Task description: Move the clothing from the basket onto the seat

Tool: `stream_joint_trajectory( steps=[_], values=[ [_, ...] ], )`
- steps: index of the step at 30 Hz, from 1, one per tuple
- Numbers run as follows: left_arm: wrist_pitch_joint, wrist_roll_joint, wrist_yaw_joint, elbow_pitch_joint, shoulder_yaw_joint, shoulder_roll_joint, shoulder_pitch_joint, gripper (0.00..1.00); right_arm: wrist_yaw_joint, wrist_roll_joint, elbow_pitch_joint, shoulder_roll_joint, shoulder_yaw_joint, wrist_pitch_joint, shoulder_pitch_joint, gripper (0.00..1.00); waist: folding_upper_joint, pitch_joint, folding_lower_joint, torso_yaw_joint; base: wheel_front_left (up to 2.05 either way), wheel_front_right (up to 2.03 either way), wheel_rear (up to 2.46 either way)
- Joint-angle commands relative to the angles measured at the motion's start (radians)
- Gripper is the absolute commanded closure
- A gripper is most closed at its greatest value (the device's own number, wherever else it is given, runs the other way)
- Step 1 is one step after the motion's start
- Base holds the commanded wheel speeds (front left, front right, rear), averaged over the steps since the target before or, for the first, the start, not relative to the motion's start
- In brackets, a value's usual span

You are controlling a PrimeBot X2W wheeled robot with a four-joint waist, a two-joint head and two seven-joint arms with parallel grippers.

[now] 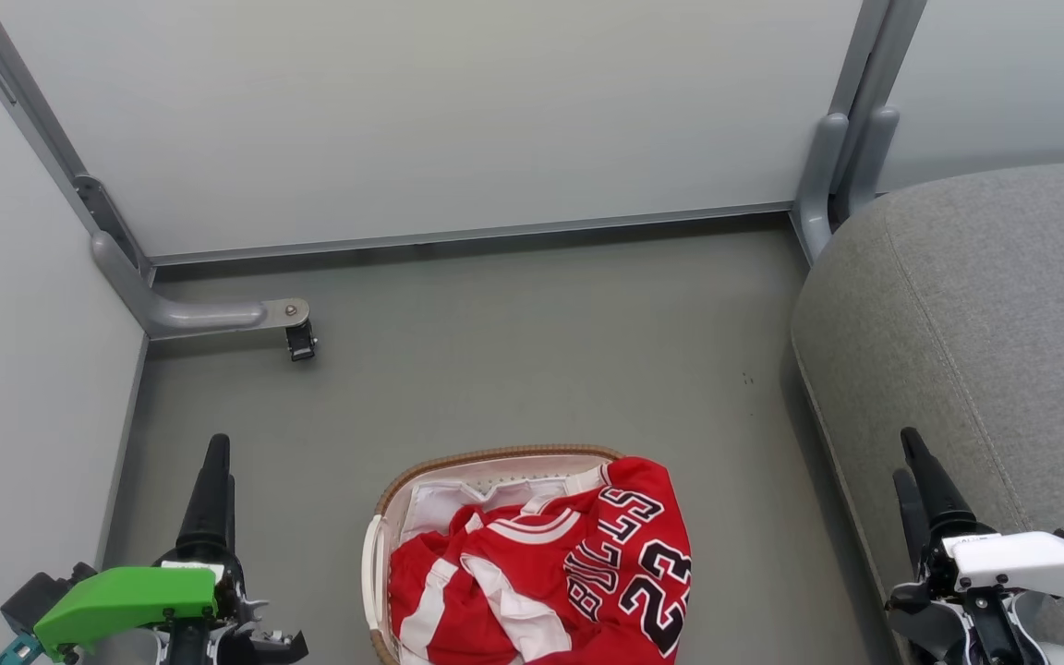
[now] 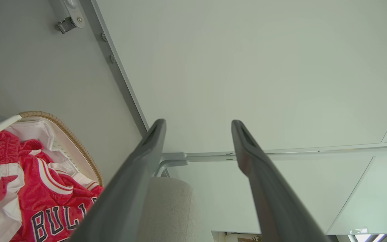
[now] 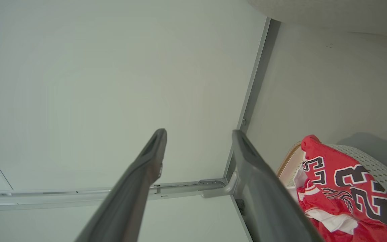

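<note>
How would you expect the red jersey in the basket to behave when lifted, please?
The red jersey lies crumpled, so it is probably floppy and will sag from a pinch. It overlaps another red garment, which may lift with it. Draped over the basket rim, it might tug the basket.

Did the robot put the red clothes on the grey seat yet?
Not yet. Done: nothing, the clothing is piled in the basket, not on the seat. In hand: nothing, the left gripper and right gripper hang open, either side of the basket, touching no cloth. Left: pick up the clothing and lay it on the seat.
</note>
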Motion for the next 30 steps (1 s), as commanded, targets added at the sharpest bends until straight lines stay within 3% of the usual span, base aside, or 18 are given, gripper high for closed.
stream_joint_trajectory(
  steps=[1,12,30],
  values=[
    [-0.012,0.046,-0.002,-0.024,-0.005,0.004,-0.008,0.0,0.0,-0.042,-0.025,-0.008,-0.004,-0.013,-0.005,0.0,0.0,0.0,0.0,0.0,0.0,0.0,0.0],
    [-0.056,0.222,0.015,-0.072,-0.028,0.005,-0.008,0.0,0.0,-0.306,-0.083,-0.01,0.021,-0.057,0.005,0.0,0.0,0.003,0.0,0.002,0.0,0.0,0.0],
    [-0.118,0.521,0.047,-0.115,-0.093,0.007,0.008,0.0,0.0,-0.617,-0.121,-0.012,0.065,-0.119,0.018,0.0,0.0,0.005,0.0,0.003,0.0,0.0,0.0]
  ],
)
